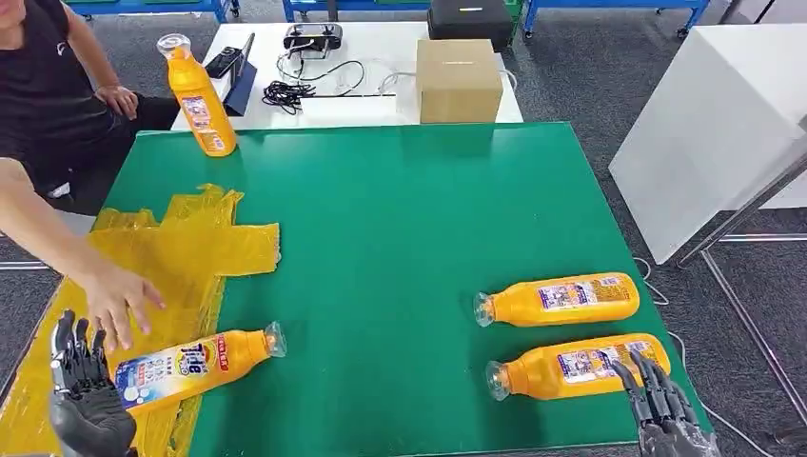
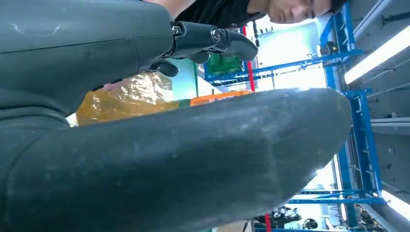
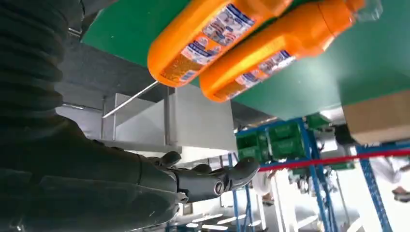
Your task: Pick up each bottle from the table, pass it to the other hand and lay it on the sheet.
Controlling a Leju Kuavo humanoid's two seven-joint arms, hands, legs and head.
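The green table carries a crumpled yellow sheet at the left, where one bottle lies beside a person's hand. Two bottles lie at the right, one stands far back. The left hand and the right hand hold nothing, fingers spread. The right wrist view also shows the two bottles' bases.

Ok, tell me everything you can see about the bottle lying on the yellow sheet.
The bottle on the yellow sheet is orange-yellow plastic with a clear cap and a big white, blue and red printed label. It lies on its side at a slight slant at the sheet's near edge, its cap end reaching out over the green table. The robot's left hand is held high above the table, fingers spread, not gripping it. A person's hand rests on the sheet just behind it.
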